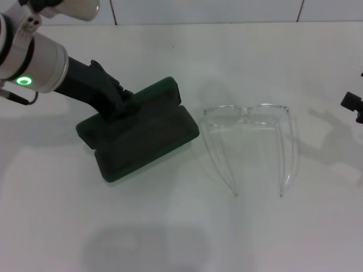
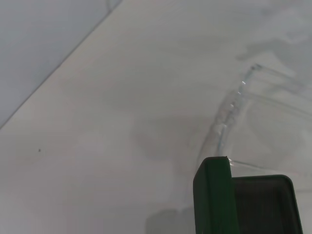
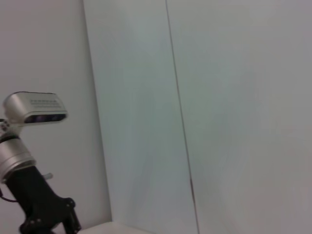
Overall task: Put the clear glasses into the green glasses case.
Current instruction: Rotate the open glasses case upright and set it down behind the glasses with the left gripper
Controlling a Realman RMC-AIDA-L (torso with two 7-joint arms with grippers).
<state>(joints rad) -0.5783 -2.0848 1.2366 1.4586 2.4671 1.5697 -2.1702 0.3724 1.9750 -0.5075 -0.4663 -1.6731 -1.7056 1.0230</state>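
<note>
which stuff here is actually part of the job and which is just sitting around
Part of the job:
- clear glasses, lying on the table
- green glasses case, lid open
- left gripper, at the case's lid

Just there:
- white table
- right gripper, at the table's right edge

We read this as lab or robot test room, not home. Plain white matte tabletop (image 1: pixel 181 238) fills head view, bare surface, no household clutter. White panelled wall (image 1: pixel 204 10) runs across top of frame, dark seams between panels. Right wrist view shows same white wall panels (image 3: pixel 219 97) with thin vertical joints, and at lower left left robot arm with grey box-shaped wrist camera and black gripper. We see only staged props on tabletop, so setup looks like a data-collection bench.
</note>
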